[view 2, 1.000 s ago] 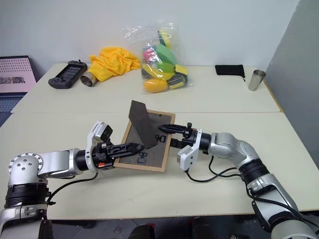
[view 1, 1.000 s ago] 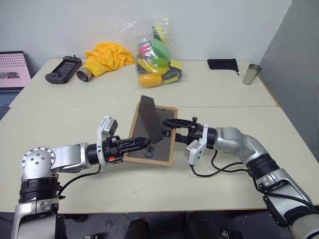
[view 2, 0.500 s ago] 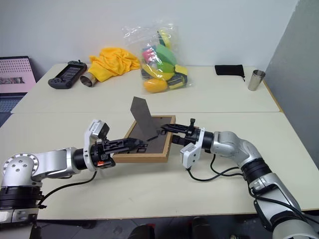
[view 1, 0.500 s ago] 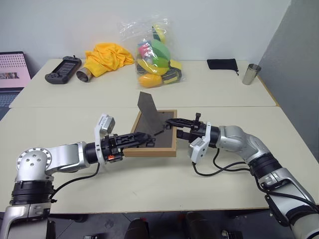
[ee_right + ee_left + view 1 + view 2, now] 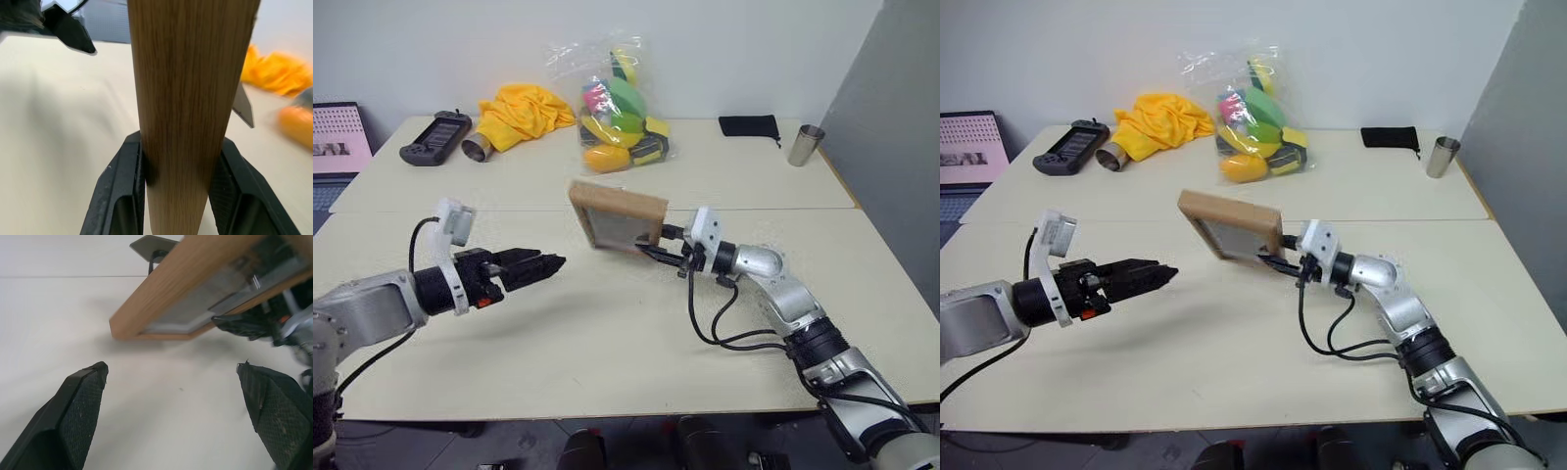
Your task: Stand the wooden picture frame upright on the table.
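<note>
Lifted off the table (image 5: 607,323), the wooden picture frame (image 5: 619,215) now hangs mid-tabletop, clamped by the right gripper (image 5: 658,251). Left gripper (image 5: 548,262) has withdrawn, fingers spread. Toy bag (image 5: 619,108), yellow cloth (image 5: 524,110) lie along the far edge. Right wrist view: both pads (image 5: 128,176) squeeze the frame's edge.

No text, label, brand, number or sign can be read anywhere; the pink screen (image 5: 337,137) at the far left, beyond the table (image 5: 607,333) edge, carries rows of small dark marks and a dark band, too small to read; the controller (image 5: 435,137) just beside the screen shows no legible marking.
</note>
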Robot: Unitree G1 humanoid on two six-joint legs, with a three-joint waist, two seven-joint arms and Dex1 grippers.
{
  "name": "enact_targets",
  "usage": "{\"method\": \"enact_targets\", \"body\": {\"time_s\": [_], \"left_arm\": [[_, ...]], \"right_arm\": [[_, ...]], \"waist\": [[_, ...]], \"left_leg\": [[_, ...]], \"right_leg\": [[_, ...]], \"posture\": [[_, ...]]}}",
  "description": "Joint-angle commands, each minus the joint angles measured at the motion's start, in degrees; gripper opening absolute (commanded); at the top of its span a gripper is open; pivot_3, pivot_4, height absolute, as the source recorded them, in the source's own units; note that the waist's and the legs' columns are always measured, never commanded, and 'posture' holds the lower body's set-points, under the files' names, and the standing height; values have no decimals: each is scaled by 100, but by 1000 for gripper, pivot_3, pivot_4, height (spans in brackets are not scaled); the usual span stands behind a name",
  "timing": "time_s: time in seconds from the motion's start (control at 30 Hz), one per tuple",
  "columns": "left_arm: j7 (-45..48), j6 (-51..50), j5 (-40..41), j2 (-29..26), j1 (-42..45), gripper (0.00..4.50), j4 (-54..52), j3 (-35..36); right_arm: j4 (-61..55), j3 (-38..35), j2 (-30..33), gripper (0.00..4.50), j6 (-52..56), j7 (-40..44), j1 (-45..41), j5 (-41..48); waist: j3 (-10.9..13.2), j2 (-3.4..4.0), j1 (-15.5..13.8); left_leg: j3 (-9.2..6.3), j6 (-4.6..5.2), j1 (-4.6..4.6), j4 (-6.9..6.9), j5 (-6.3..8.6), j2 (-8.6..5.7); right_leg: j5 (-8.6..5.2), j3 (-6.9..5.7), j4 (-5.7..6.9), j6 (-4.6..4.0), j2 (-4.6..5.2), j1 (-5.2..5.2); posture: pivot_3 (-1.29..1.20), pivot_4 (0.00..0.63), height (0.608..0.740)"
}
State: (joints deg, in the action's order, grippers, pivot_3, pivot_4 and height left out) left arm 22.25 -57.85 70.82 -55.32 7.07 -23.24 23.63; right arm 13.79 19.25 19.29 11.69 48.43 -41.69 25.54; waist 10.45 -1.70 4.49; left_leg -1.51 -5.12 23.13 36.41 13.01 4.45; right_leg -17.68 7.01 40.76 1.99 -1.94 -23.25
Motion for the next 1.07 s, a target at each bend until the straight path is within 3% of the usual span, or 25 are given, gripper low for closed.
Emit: {"method": "enact_targets", "body": {"time_s": [0.03,0.37,0.4,0.5,0.67,0.8,1.07], "left_arm": [[137,764,-1074,130,-241,4500,-551,-161],[389,977,-1636,468,-291,4500,-396,-231],[413,975,-1669,491,-258,4500,-369,-252],[507,976,-1787,542,-143,4500,-267,-349],[694,965,-1982,620,117,4500,78,-547],[752,1019,-2310,666,319,4500,527,-663],[1197,1045,-2505,503,408,4500,921,-459]], "right_arm": [[392,-293,-218,1335,1450,435,-552,520],[1790,-527,-705,1335,1368,452,-844,-197],[1787,-585,-732,2042,1400,417,-826,-195],[1568,-654,-707,2576,1475,429,-680,-259],[726,-709,-319,3760,1618,362,-134,-407],[-588,-781,586,4448,1203,99,905,-1016],[-3136,-1883,1250,4448,2664,-380,1853,-57]], "waist": [[0,0,8],[0,-3,17],[0,-3,18],[-1,-4,16],[-1,-4,4],[-1,-3,-75],[3,1,-25]], "left_leg": [[6,0,-4,-6,0,-2],[7,2,5,-36,2,1],[7,2,5,-37,1,1],[4,1,5,-37,1,1],[1,1,7,-36,1,1],[-3,1,18,-37,1,-2],[-2,1,31,-41,2,5]], "right_leg": [[0,5,-1,0,-1,0],[-3,0,-42,-4,-2,-5],[-3,-1,-42,-4,-2,-5],[-3,-4,-41,-4,-2,-4],[-2,-7,-42,-2,-3,-2],[-3,-12,-52,-1,0,-2],[-2,-8,-66,0,-5,-15]], "posture": [[0,150,740],[0,150,740],[0,150,740],[0,150,740],[0,150,740],[0,150,740],[0,150,740]]}}
